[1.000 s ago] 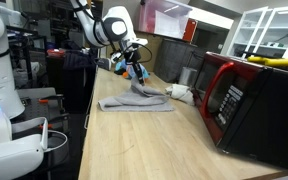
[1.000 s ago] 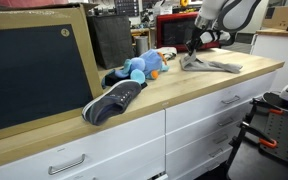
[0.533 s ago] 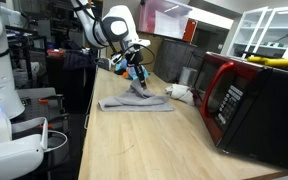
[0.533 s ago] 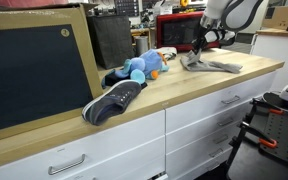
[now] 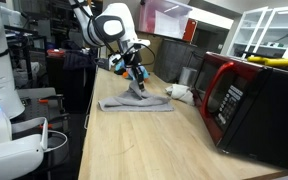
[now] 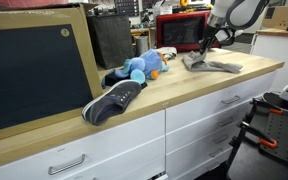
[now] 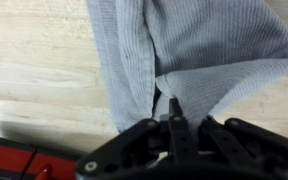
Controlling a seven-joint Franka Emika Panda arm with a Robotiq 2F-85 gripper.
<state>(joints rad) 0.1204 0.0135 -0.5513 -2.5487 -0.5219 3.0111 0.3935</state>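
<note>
1. Fingertips (image 7: 175,104) of my gripper (image 7: 171,100) are pressed together on a raised fold of the grey cloth (image 7: 209,40). They pinch it so that the fabric peaks up between them in the wrist view. In both exterior views I point down at one end of that cloth (image 5: 137,86) (image 6: 202,52)
2. Largest of all is the wooden counter (image 5: 134,150), long and pale, which carries everything here. White drawers (image 6: 204,120) sit below its front edge in an exterior view
3. Next comes a cardboard box with a dark panel on its side, standing on the counter well apart from me
4. Then the red and black microwave (image 5: 249,100) stands on the counter near the cloth but not touching it. In an exterior view its red face (image 6: 179,32) shows behind my gripper
5. My grey cloth lies mostly flat on the counter (image 5: 134,103) (image 6: 219,66), with only the pinched end lifted towards my fingers
6. A dark shoe (image 6: 112,100) lies at the counter's front edge, well apart from the cloth
7. A blue plush toy (image 6: 139,68) rests between the shoe and the cloth
8. Smallest is a white crumpled thing (image 5: 181,92) between the cloth and the microwave; I cannot tell what it is
</note>
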